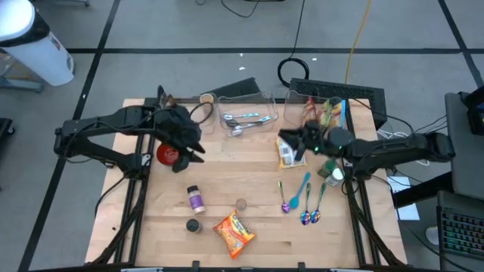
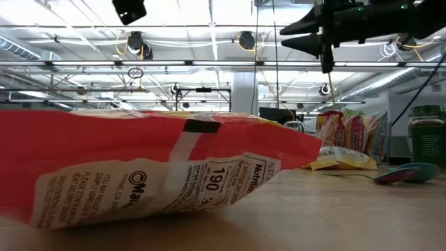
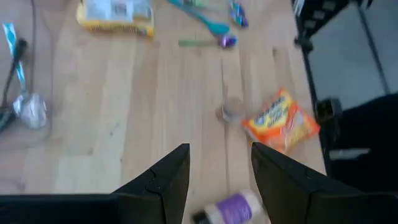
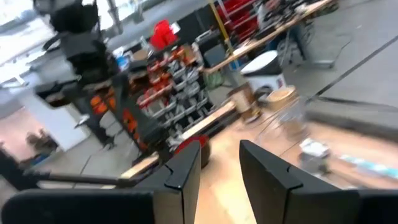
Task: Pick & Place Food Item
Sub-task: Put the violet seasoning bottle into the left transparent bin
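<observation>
**Q:** Start with the big picture. Where are your arms?

**A:** Both hang over the wooden worktop (image 1: 249,189). My left arm reaches in from the left side, and my left claw (image 1: 198,151) sits above the left-centre of the boards, just beside a red cup (image 1: 166,155). My right arm comes in from the right side, with my right claw (image 1: 291,142) raised over a yellow-edged packet (image 1: 286,156) at right-centre.

**Q:** And the claws themselves, released or clenched?

**A:** Both are parted and empty. In my left wrist view the left fingers (image 3: 171,180) stand apart with bare wood between them, gripping nothing. My right fingers (image 4: 183,168) are also apart, a narrower gap, with nothing between them. In the low view the right claw (image 2: 322,38) hangs high, clear of the boards.

**Q:** Where is the food item?

**A:** The orange snack bag (image 1: 233,232) lies flat near the front edge, about mid-width. It is nearer than my left claw and to its right, well apart from it. It is well apart from my right claw too, nearer and to the left. The low view is filled by it, lying on its side.

**Q:** Anything smaller around it?

**A:** A purple-labelled bottle (image 1: 196,199) lies on its side to the bag's left, between the bag and my left claw. A small round cap (image 1: 240,204) sits just beyond the bag. Coloured spoons (image 1: 305,198) lie to the right. A clear bin (image 1: 246,113) with metal cutlery stands at the far edge.
</observation>
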Controlling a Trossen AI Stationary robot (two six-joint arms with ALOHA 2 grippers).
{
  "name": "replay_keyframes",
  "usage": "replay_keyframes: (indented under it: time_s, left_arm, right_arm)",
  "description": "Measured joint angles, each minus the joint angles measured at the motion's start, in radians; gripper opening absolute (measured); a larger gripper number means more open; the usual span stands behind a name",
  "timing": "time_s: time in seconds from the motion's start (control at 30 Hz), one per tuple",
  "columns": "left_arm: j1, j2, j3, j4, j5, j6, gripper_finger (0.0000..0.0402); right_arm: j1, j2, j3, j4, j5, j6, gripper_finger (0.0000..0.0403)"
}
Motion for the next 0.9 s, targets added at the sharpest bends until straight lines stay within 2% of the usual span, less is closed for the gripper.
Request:
replay_keyframes:
  time_s: [0.2, 0.33, 0.43, 0.67, 0.9]
  left_arm:
    - [-0.076, 0.000, 0.000, -0.152, -0.014, -0.020, 0.0177]
    - [-0.123, 0.000, 0.000, -0.235, -0.017, -0.096, 0.0177]
    - [-0.160, 0.000, -0.001, -0.258, -0.055, -0.192, 0.0177]
    - [-0.248, 0.000, -0.001, -0.293, -0.205, -0.537, 0.0177]
    - [-0.372, 0.000, -0.002, -0.361, -0.349, -1.054, 0.0177]
  right_arm:
    - [0.181, 0.187, 0.012, 0.159, 0.130, -0.002, 0.0107]
    - [0.238, 0.305, 0.086, 0.147, 0.134, -0.004, 0.0107]
    - [0.263, 0.387, 0.165, 0.119, 0.133, -0.047, 0.0107]
    - [0.271, 0.482, 0.301, 0.097, 0.130, -0.273, 0.0107]
    - [0.249, 0.404, 0.312, 0.089, 0.130, -0.482, 0.0107]
